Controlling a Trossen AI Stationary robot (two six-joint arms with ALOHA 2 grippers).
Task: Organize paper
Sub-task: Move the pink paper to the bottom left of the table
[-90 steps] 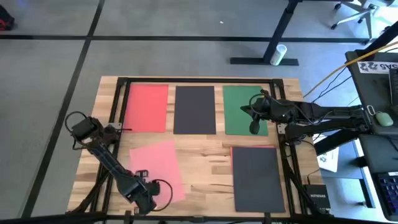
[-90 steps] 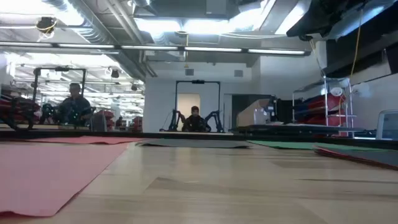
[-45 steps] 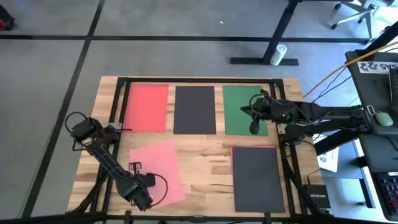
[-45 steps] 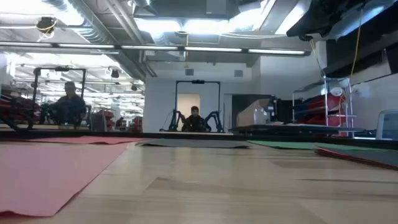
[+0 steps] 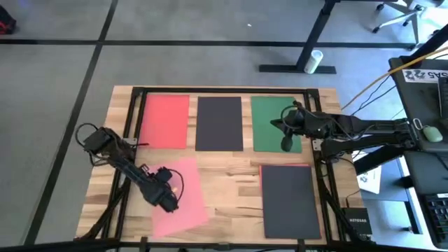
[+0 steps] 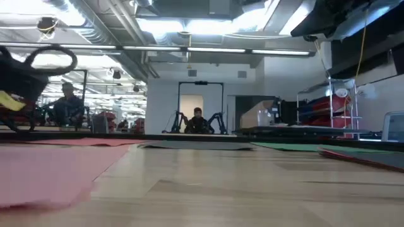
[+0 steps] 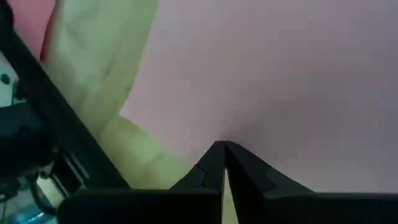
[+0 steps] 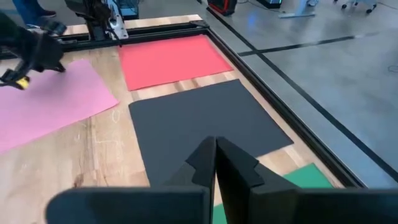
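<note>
A: High view check. Where's my left gripper [image 5: 166, 199] against the pink sheet [image 5: 183, 185]?

B: Over it, near the sheet's left half. The pink sheet lies skewed on the table [image 5: 231, 178], front-left, below the red sheet [image 5: 166, 120].

A: Fingers?

B: Left wrist view shows my two fingertips [image 7: 214, 163] pressed together, with pink paper filling the upper right of the picture beyond them. I can't tell if they touch the sheet or pinch anything.

A: Right side?

B: Right gripper [image 5: 283, 126] hangs over the green sheet [image 5: 267, 122], back-right. Right wrist view has its fingers [image 8: 205, 163] closed tip to tip, nothing between them, with the black sheet [image 8: 199, 127] just ahead and a green corner beside them.

A: Rest of the layout?

B: Back row, left to right: red, black [image 5: 219, 123], green, each apart from the next. Front-right there's a second black sheet [image 5: 289, 199], and a thin red edge shows along its top, so a red sheet lies under it. Pink is well apart from that stack.

A: Low view?

B: Pink sheet [image 6: 44, 173] flat at near left, left arm partly in frame above it. People in the room behind.
</note>
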